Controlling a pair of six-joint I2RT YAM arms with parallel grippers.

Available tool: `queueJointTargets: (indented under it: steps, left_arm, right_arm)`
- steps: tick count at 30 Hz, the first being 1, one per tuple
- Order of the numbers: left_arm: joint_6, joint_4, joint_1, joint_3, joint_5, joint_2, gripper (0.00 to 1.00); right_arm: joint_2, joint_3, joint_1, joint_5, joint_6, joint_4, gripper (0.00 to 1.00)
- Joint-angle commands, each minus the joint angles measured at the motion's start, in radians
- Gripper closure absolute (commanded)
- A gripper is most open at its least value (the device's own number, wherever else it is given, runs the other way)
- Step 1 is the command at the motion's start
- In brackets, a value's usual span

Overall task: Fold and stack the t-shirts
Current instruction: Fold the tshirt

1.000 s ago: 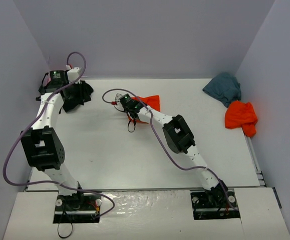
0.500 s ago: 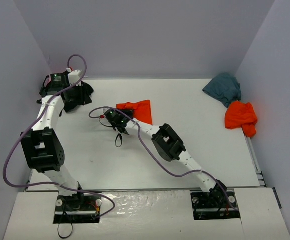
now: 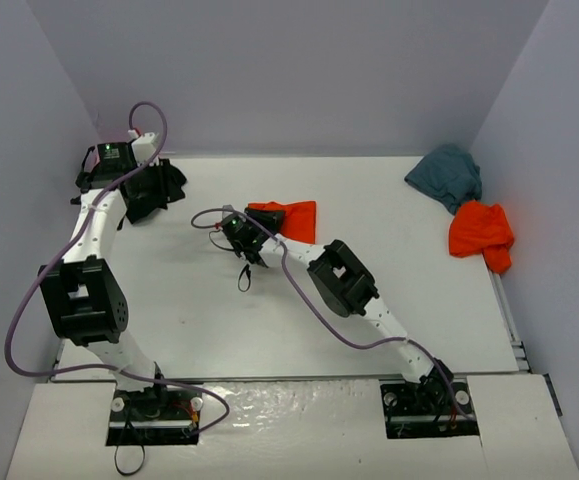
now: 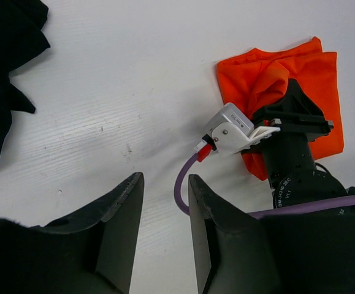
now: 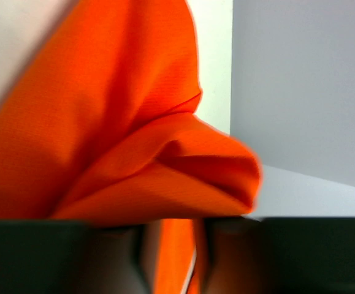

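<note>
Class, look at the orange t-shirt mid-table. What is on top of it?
The right end effector sits on the orange t-shirt, a raised fold beside it. The cloth under it is covered, and whether it grips cannot be seen.

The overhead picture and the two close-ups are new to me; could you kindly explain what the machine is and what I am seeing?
Two white robot arms are bolted at the near edge of the table, each ending in a two-finger gripper. The overhead picture comes from a fixed camera above and behind them. The close-ups come from cameras on the wrists. On the table lie a black t-shirt at far left, an orange t-shirt in the middle, and a teal-grey t-shirt beside a second orange t-shirt at far right. The left gripper is open and empty, near the black one. The right gripper has the middle shirt's cloth between its fingers; whether it grips, I cannot tell.
</note>
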Motion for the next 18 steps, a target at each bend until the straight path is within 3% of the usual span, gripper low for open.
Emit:
queueJointTargets:
  steps: [1, 7, 13, 16, 18]
  left_arm:
    - [-0.047, 0.053, 0.004, 0.093, 0.044, -0.057, 0.68]
    - [-0.066, 0.036, -0.009, 0.136, 0.065, -0.019, 0.64]
    - [-0.078, -0.008, -0.042, 0.214, 0.109, 0.055, 0.62]
    - [-0.071, -0.062, -0.082, 0.284, 0.12, 0.121, 0.61]
    - [-0.072, -0.101, -0.103, 0.317, 0.144, 0.167, 0.61]
  right_arm:
    - [-0.18, -0.04, -0.015, 0.033, 0.0, 0.015, 0.74]
    - [-0.336, -0.059, -0.029, 0.015, 0.002, 0.016, 0.76]
    - [-0.509, -0.06, -0.081, -0.046, 0.063, 0.002, 0.64]
    - [-0.586, -0.019, -0.162, -0.155, 0.207, -0.152, 0.6]
    - [-0.627, -0.013, -0.218, -0.313, 0.325, -0.254, 0.58]
